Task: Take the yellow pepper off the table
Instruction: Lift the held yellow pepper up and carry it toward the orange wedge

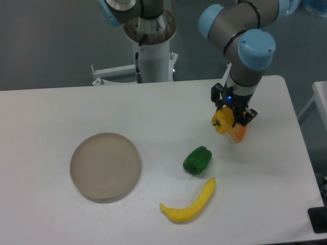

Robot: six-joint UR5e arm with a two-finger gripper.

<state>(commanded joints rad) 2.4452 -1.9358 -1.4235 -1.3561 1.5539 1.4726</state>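
Yellow pepper [223, 121]: clamped in gripper [231, 115], above table [51, 112], up-right of green pepper [197, 160]. Orange wedge [237, 135]: mostly hidden behind it. Banana [190, 203]: below green pepper. Round plate [104, 166]: well left.

From my remote station I see a round tan-grey plate [104, 166] lying at left. A green pepper [197, 160] sits right of centre, well apart from the plate. A curved yellow banana [189, 202] lies just nearer than the green pepper. An orange wedge [238, 133], mostly hidden, shows farther right.
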